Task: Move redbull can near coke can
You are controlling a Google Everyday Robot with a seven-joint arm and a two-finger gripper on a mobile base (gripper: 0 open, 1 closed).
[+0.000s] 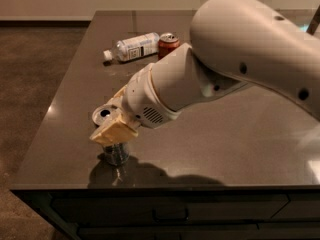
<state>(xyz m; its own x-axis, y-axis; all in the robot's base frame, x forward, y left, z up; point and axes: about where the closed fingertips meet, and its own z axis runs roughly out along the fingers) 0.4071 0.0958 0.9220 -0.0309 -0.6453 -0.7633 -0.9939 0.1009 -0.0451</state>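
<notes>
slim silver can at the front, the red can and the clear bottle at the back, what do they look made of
Slim silver-grey can: metal, seemingly; shiny silver top with an opening. The gripper sits over its upper part. Red can: likely painted metal, silver rim. Clear bottle, lying down: probably plastic, see-through with a white label and cap.

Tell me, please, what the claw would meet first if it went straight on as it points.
Most likely the slim silver can: the claw, near the front left corner of the table, is against it; exact depth is unclear.
</notes>
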